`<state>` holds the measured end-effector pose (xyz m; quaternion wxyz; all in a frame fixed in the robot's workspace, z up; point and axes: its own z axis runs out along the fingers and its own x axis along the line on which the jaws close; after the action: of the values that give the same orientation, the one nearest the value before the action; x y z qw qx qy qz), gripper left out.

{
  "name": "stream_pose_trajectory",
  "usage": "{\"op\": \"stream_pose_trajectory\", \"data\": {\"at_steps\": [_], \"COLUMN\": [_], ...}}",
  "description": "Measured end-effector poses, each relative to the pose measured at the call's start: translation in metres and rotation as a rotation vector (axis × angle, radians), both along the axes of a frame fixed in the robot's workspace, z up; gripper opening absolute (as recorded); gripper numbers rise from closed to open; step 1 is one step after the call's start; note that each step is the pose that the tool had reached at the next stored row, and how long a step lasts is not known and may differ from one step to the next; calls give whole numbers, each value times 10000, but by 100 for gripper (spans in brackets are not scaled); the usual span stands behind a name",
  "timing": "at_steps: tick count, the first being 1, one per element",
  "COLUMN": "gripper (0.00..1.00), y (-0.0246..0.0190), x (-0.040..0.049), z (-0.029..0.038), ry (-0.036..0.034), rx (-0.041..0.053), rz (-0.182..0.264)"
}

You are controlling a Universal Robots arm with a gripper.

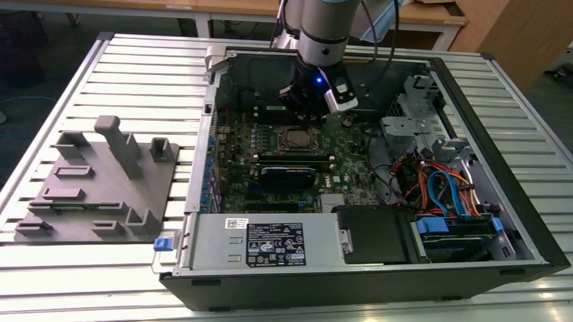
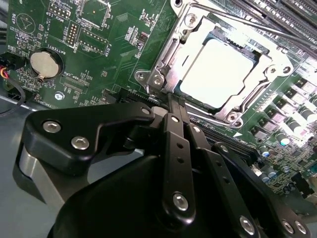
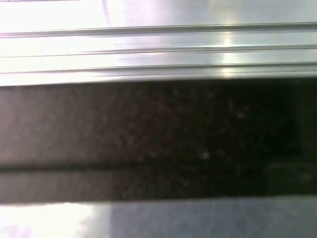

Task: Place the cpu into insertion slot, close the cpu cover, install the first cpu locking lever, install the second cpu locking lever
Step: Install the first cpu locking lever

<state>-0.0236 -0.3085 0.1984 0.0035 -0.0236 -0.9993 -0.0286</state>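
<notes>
The cpu (image 2: 218, 74) lies flat inside the insertion slot (image 1: 293, 139), its silver face brightly lit in the second wrist view. The cpu cover (image 2: 275, 67), a silvery frame, lies down around it. A thin locking lever (image 2: 257, 27) runs along one side of the socket. My gripper (image 2: 172, 101) is shut with nothing between its fingers, and its tips are at one screwed corner of the socket frame. In the exterior view the gripper (image 1: 309, 111) hangs low inside the open computer case, just behind the socket.
A black card (image 1: 286, 176) and memory slots lie in front of the socket. A power supply (image 1: 268, 241) and bundled cables (image 1: 439, 188) fill the case's near and right parts. A grey fixture plate (image 1: 98, 188) sits on the slatted table. A coin battery (image 2: 45, 63) is on the board.
</notes>
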Motion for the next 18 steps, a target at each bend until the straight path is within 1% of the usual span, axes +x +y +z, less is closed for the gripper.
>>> {"op": "stream_pose_trajectory", "data": {"at_steps": [5,7,11,15,18], "gripper": [10,10,10,10,10], "y": [0,-3,-4,-6,-4], "x": [0,0,0,-1,0], "z": [36,37,9,-12,-27], "ry": [0,1,0,7,5], "rx": [3,0,-87,-192,-229], "rz": [1,0,-6,-12,-15]}}
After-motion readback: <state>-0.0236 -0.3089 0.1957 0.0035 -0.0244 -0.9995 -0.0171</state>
